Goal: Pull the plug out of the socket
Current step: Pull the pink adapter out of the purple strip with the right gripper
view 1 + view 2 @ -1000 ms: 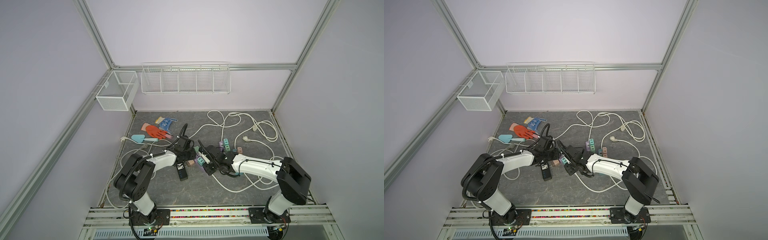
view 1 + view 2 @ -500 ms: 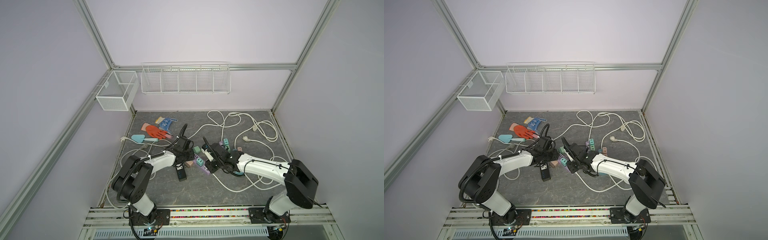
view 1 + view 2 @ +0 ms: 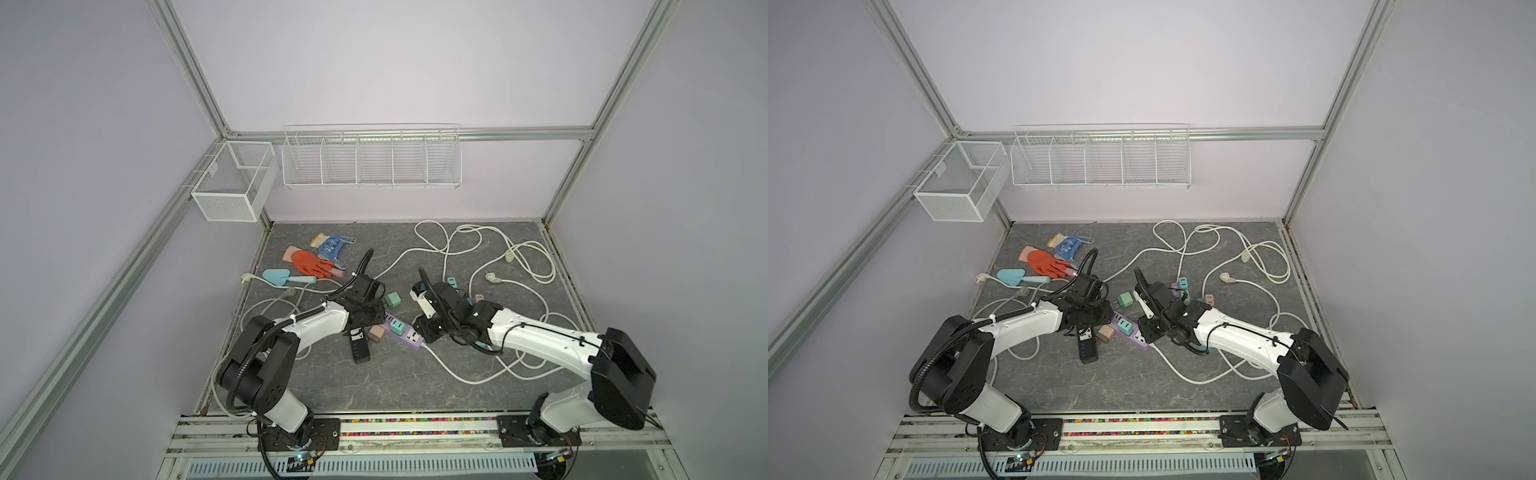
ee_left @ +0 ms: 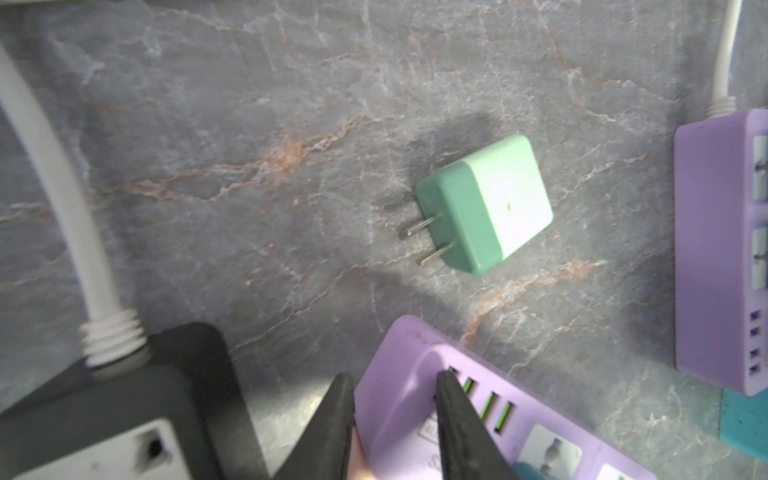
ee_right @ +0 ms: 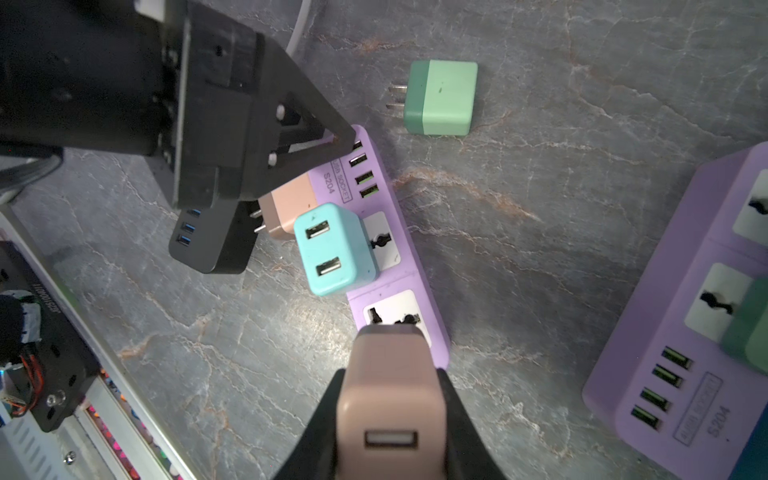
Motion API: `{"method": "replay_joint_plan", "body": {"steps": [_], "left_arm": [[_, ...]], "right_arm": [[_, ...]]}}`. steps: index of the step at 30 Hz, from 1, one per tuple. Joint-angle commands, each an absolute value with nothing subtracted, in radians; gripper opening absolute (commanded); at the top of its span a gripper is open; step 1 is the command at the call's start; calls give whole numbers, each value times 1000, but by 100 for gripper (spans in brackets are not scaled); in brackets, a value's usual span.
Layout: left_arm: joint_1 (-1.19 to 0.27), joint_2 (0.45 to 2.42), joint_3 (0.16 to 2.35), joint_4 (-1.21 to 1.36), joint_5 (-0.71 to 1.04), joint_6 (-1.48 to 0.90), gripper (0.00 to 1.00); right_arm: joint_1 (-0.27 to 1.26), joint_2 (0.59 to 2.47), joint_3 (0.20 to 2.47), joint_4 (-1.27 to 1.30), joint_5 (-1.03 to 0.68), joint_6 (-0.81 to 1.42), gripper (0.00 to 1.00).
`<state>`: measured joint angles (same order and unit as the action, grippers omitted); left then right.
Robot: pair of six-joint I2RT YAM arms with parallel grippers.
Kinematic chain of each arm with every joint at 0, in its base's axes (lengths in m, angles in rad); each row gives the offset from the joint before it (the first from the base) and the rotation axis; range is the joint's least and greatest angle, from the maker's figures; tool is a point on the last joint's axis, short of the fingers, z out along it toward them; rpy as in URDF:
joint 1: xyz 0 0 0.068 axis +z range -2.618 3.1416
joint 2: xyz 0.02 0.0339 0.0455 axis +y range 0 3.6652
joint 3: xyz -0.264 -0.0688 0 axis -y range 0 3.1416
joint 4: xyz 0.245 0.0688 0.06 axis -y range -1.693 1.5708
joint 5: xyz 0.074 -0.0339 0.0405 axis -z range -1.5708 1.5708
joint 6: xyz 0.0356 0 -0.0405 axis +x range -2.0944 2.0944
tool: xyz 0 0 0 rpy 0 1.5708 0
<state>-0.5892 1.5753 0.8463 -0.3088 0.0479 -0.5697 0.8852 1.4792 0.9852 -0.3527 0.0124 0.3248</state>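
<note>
Left pincer (image 4: 395,386) grips narrowly; right pincer (image 5: 390,370) clamps tight.

Pale lilac walls (image 3: 395,62) close me in on three sides, plain and evenly lit, with aluminium frame posts (image 3: 187,66) running up the corners. My worktop (image 3: 395,382) is dark grey, veined like marble, and fills the lower middle of both top views. On the back wall hangs a white wire rack (image 3: 371,166) split into compartments. Left of it, a white mesh box (image 3: 226,203) hangs from the side rail. A slotted metal strip (image 3: 353,471) edges the bottom of the frame.
</note>
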Motion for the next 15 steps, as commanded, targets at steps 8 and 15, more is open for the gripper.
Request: {"method": "replay_joint_plan", "body": {"steps": [8, 15], "left_arm": [[-582, 1430, 873, -438, -22, -563, 36], [-580, 1316, 868, -489, -72, -592, 38]], "right_arm": [[863, 1407, 1010, -375, -24, 375, 24], [835, 1421, 1061, -355, -70, 421, 24]]}}
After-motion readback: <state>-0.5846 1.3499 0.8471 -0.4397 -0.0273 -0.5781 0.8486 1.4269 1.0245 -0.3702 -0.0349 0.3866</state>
